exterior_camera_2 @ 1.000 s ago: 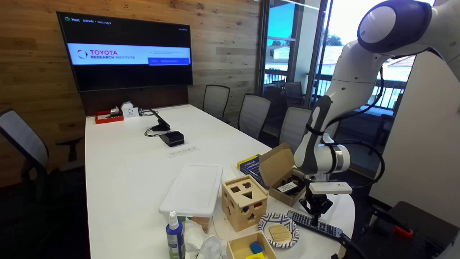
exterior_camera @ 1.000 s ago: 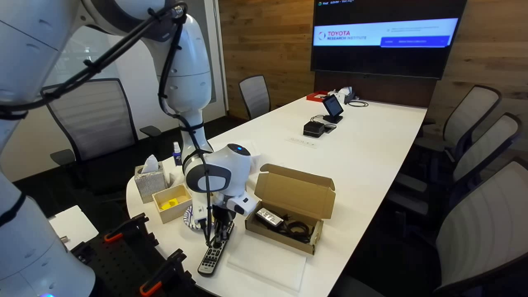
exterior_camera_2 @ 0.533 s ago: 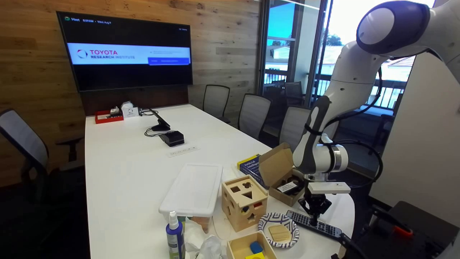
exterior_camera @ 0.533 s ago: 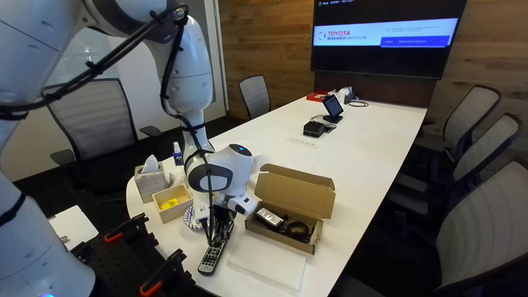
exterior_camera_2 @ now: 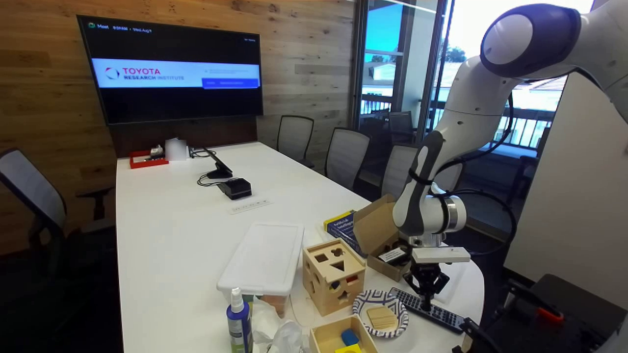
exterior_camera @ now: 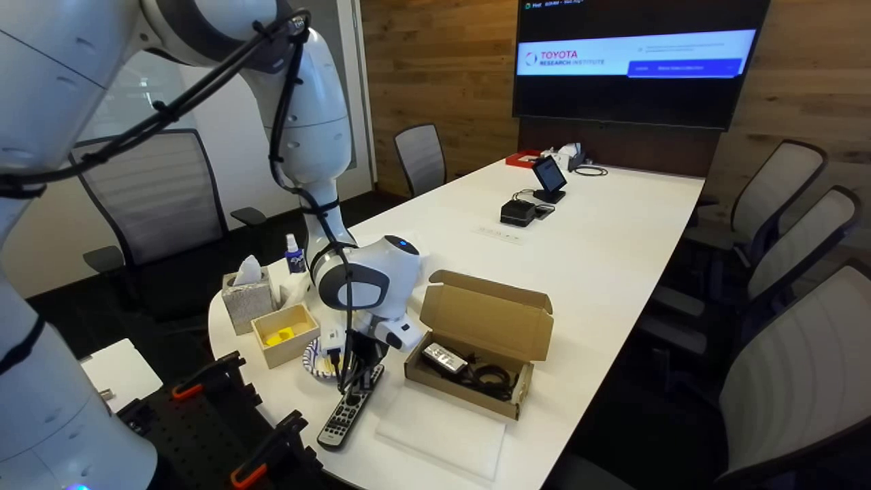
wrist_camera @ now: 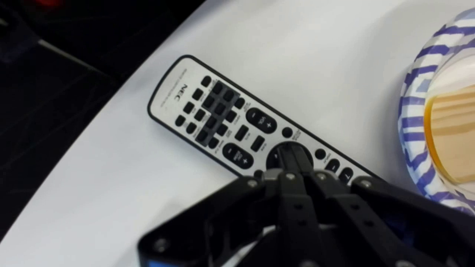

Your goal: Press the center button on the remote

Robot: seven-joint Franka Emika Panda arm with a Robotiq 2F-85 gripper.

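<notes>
The remote (exterior_camera: 339, 423) lies flat on the white table in both exterior views (exterior_camera_2: 445, 317). In the wrist view the remote (wrist_camera: 233, 128) shows a pale face with dark buttons and a black rim, lying slantwise. Its round black centre pad (wrist_camera: 274, 158) is partly hidden by the fingertips. My gripper (wrist_camera: 292, 148) is shut with nothing between its fingers. Its tips lie over the round pad and seem to touch it. The gripper stands upright above the middle of the remote in both exterior views (exterior_camera: 354, 386) (exterior_camera_2: 426, 308). The remote's lower right part is hidden behind the gripper in the wrist view.
A patterned paper plate (exterior_camera_2: 401, 321) with crackers lies close beside the remote. An open cardboard box (exterior_camera: 486, 309) with a power adapter and a white flat sheet (exterior_camera: 442, 435) are on the opposite side. A wooden shape cube (exterior_camera_2: 319, 284) and wooden tray (exterior_camera: 289, 352) stand near the plate.
The gripper has shifted slightly, moving left in an exterior view. The remote has slid and turned a little, its near end moving toward the table's edge. The fingers have stayed shut.
</notes>
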